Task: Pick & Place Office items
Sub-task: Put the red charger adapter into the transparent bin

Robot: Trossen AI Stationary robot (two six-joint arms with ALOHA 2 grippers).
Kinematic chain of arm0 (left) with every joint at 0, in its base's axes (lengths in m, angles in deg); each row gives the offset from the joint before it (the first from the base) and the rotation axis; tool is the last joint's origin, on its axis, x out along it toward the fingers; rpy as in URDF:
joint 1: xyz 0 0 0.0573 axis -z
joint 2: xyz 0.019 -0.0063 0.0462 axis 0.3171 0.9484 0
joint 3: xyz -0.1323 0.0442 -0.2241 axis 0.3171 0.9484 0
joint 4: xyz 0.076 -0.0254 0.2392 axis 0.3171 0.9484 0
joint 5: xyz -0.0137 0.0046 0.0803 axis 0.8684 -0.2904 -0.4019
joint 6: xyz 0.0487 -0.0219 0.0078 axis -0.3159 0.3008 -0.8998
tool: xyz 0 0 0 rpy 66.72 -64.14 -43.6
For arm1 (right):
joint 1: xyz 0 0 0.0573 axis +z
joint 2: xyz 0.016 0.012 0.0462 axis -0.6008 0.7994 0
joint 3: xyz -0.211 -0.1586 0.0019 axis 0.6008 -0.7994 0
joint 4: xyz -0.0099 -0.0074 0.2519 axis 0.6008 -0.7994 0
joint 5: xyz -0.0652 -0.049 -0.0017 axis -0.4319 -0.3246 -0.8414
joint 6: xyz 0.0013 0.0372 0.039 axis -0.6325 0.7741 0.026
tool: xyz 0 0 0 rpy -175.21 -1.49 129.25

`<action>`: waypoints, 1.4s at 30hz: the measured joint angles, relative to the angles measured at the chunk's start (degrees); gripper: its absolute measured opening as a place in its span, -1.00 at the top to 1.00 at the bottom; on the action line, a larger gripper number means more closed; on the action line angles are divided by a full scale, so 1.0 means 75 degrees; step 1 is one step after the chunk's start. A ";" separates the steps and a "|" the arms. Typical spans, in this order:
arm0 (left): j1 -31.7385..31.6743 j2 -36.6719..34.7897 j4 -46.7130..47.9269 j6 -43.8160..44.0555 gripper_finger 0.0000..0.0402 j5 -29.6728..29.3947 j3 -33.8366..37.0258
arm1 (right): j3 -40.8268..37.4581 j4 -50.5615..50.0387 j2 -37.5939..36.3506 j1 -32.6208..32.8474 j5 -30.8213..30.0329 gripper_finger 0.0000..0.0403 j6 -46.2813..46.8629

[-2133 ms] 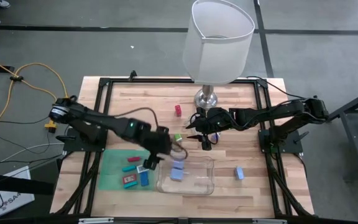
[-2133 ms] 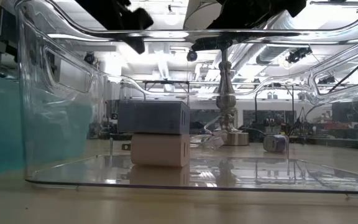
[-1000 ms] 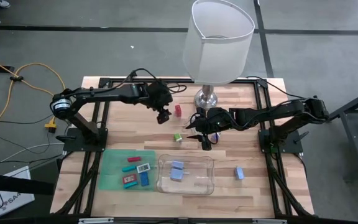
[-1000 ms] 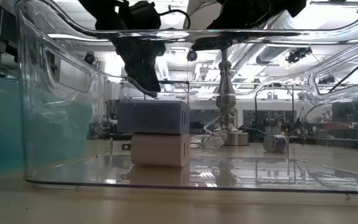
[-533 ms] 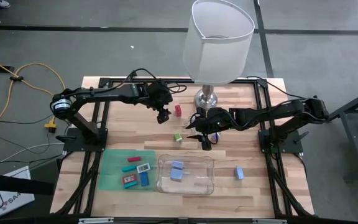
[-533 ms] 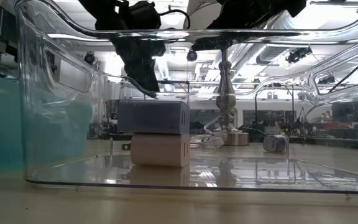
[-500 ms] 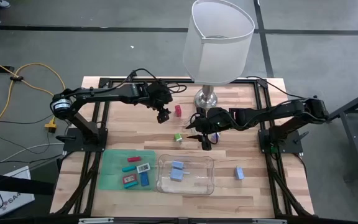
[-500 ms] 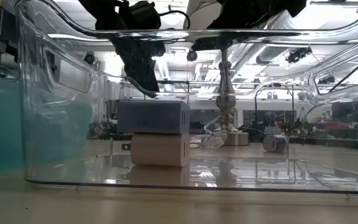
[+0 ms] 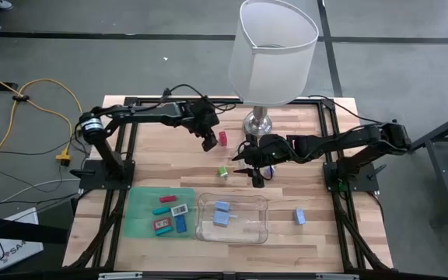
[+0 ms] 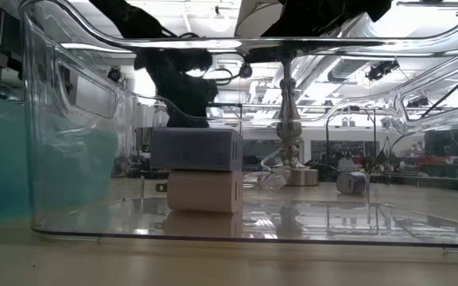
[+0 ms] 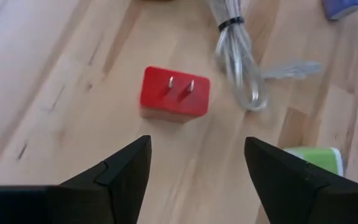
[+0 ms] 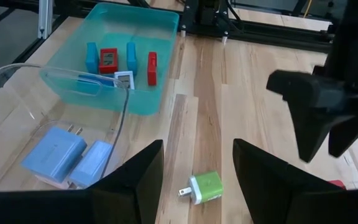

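The red plug block (image 11: 174,94) lies flat on the bare tabletop (image 9: 169,167) in the far middle, its two metal prongs pointing up, just left of the lamp's silver base (image 9: 258,123). I judge it light, rigid and smooth-sided — a hard plastic shell that won't give, so it could skate or twist if I pinch it off-centre. I'd take it across its two flat side faces, low on the body, and stay off the prongs.

My left gripper (image 11: 194,165) hovers just short of it, fingers spread with nothing between them, and the block sits in line with the gap. A bundled clear cable (image 11: 241,59) lies near the block's right side — apart from it, but close enough that I'd watch one finger doesn't snag it.

A green plug block (image 12: 205,186) lies nearer the middle of the tabletop. Nearer still, the clear tray (image 9: 261,232) holds two pale blue blocks (image 9: 222,213), and the teal bin (image 12: 160,40) to its left holds several small red and blue pieces. One more blue block (image 9: 299,215) lies alone to the right of the tray.

The right gripper (image 12: 197,158) waits by the lamp base, fingers spread, empty.
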State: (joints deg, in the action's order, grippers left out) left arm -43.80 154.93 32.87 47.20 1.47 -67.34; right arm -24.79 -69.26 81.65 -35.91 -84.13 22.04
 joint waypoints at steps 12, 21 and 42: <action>-0.0157 0.0094 -0.0162 -0.0324 -0.93 -0.0059 -0.0001 | 0.0000 0.0003 0.0000 0.0000 0.0000 0.11 -0.0001; 0.0243 0.0097 -0.0290 -0.1286 -0.96 -0.0867 -0.0002 | 0.0000 0.0000 0.0000 0.0000 0.0002 0.11 0.0000; 0.0564 0.0097 -0.0481 -0.0816 -0.95 -0.1401 -0.0002 | 0.0000 0.0000 0.0000 0.0000 0.0003 0.11 -0.0002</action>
State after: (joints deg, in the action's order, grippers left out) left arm -39.57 155.66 29.26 41.07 -9.04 -67.35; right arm -24.79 -69.26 81.65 -35.91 -84.10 22.02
